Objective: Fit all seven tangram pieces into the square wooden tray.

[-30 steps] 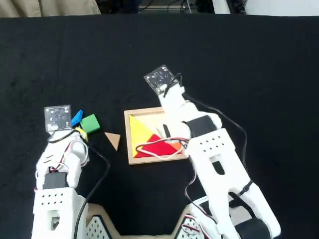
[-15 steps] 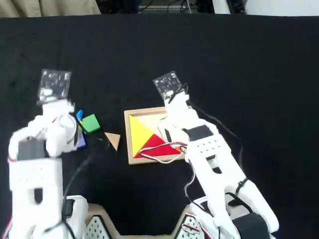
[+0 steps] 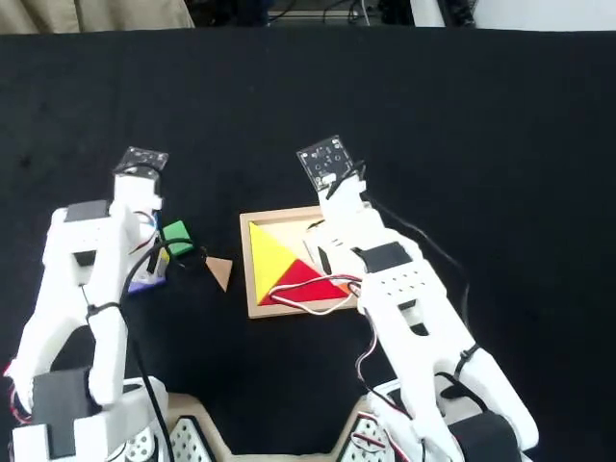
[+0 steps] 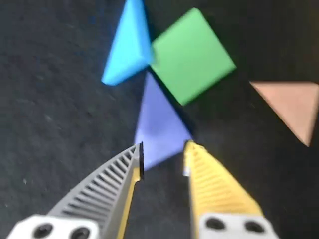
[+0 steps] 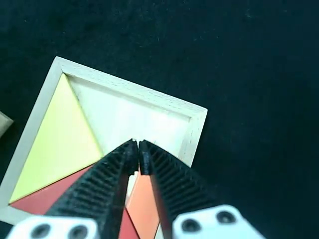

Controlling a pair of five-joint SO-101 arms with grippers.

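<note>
The square wooden tray (image 3: 252,289) holds a yellow triangle (image 3: 269,252), a red triangle (image 3: 298,279) and an orange piece (image 5: 144,199). My right gripper (image 5: 137,147) hangs shut over the tray's bare floor (image 5: 134,119), holding nothing. To the tray's left lie a green square (image 3: 176,238), a tan triangle (image 3: 219,271), a blue triangle (image 4: 127,45) and a purple triangle (image 4: 159,124). My left gripper (image 4: 162,155) is open, its fingers straddling the purple triangle's near corner. The blue triangle and green square touch the purple triangle's far tip.
Black cloth covers the table. The right arm's white body and cables (image 3: 308,298) lie across the tray's right half. The tan triangle sits apart in the gap between the green square and the tray.
The left arm has come down and swung forward over the loose pieces, now covering the blue triangle in the high view. The right arm shifted slightly away early on, then held still.
</note>
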